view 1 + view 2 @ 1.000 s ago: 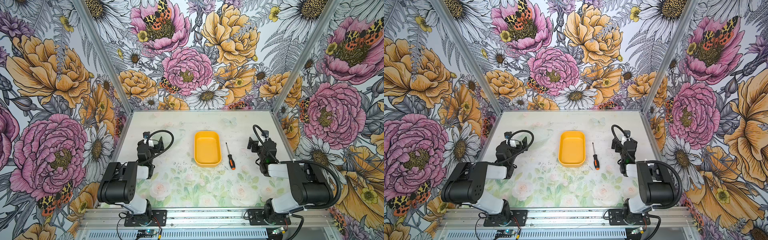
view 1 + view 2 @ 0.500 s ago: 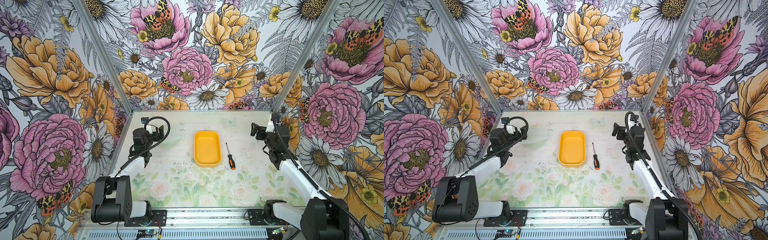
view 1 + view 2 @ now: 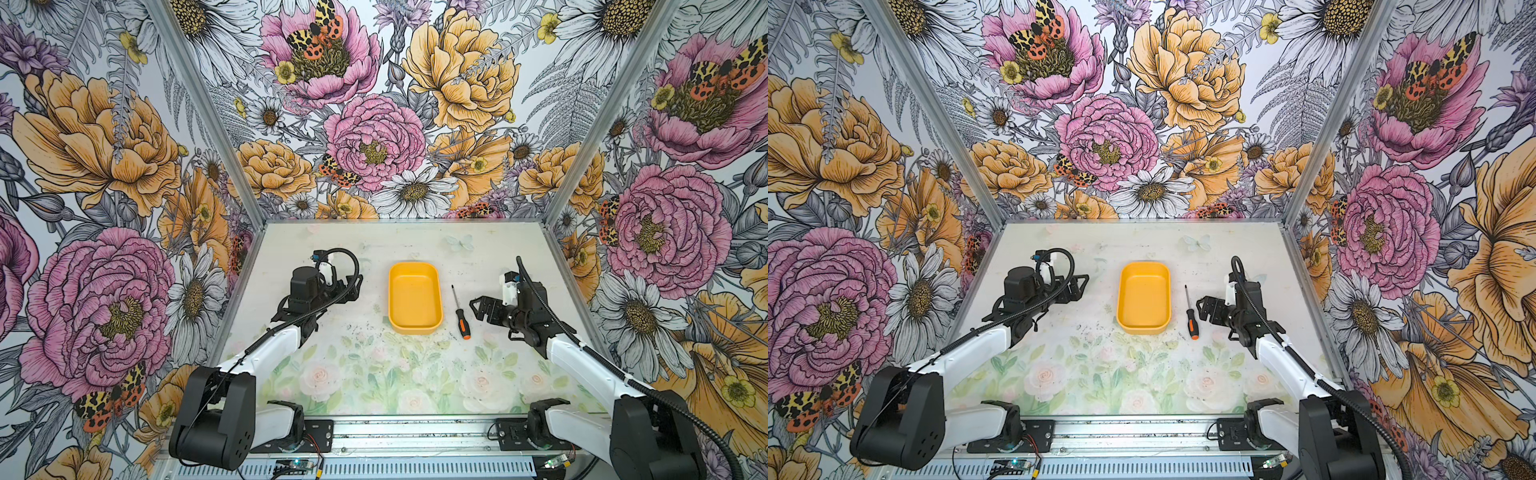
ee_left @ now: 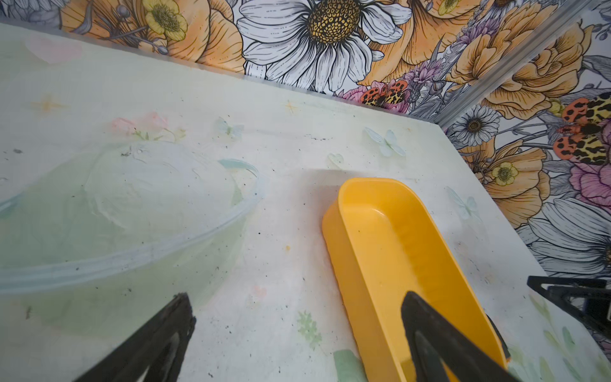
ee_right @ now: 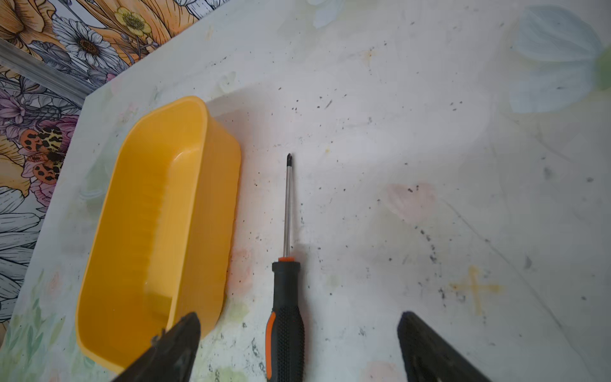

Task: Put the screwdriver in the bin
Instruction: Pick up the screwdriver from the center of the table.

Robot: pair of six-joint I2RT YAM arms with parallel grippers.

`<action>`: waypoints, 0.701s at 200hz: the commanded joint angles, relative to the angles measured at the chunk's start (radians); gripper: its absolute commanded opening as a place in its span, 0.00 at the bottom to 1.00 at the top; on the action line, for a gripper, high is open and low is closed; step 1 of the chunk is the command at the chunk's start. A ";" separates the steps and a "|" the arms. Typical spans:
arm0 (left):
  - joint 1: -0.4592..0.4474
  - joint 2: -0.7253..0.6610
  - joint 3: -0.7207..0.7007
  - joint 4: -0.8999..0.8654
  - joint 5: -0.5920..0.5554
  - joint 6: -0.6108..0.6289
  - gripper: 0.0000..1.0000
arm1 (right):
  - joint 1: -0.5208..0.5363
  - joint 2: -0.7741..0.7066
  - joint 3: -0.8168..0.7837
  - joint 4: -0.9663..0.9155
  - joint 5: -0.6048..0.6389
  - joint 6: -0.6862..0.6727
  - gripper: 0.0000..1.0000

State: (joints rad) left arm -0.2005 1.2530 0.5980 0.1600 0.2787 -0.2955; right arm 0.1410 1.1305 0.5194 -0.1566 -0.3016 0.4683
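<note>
The screwdriver (image 3: 460, 311) (image 3: 1191, 315) lies flat on the table just right of the bin, its tip pointing to the back wall and its black-and-orange handle (image 5: 286, 317) nearer the front. The yellow-orange bin (image 3: 414, 299) (image 3: 1144, 301) (image 4: 396, 251) (image 5: 155, 225) stands mid-table with nothing in it. My right gripper (image 3: 476, 308) (image 3: 1204, 306) (image 5: 299, 317) is open, just right of the handle; in the right wrist view its fingers stand either side of the handle without touching it. My left gripper (image 3: 351, 287) (image 3: 1079, 286) (image 4: 297, 297) is open, left of the bin, holding nothing.
Flowered walls close off the table at the back and both sides. A metal rail (image 3: 415, 440) with both arm bases runs along the front. The right gripper's black frame (image 4: 568, 297) shows beyond the bin in the left wrist view.
Both arms have unfolded from near their bases and reached out over the table. The right gripper has come in and down beside the screwdriver's handle; the left has moved toward the bin.
</note>
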 commanded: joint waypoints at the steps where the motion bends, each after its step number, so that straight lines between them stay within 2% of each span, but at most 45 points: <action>1: -0.013 -0.024 -0.033 -0.016 0.020 -0.078 0.99 | 0.033 -0.018 -0.018 -0.013 -0.005 0.025 0.92; 44: -0.039 -0.059 -0.083 -0.035 0.013 -0.110 0.99 | 0.122 0.004 -0.023 -0.027 0.064 0.036 0.90; 68: -0.039 -0.077 -0.092 -0.054 0.025 -0.114 0.99 | 0.168 0.038 -0.005 -0.027 0.143 0.050 0.90; 140: -0.035 -0.106 -0.132 -0.029 0.033 -0.132 0.99 | 0.225 0.127 0.049 -0.026 0.235 0.064 0.86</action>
State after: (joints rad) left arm -0.2337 1.1591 0.4782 0.1158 0.2829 -0.4038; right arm 0.3576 1.2343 0.5236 -0.1883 -0.1207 0.5163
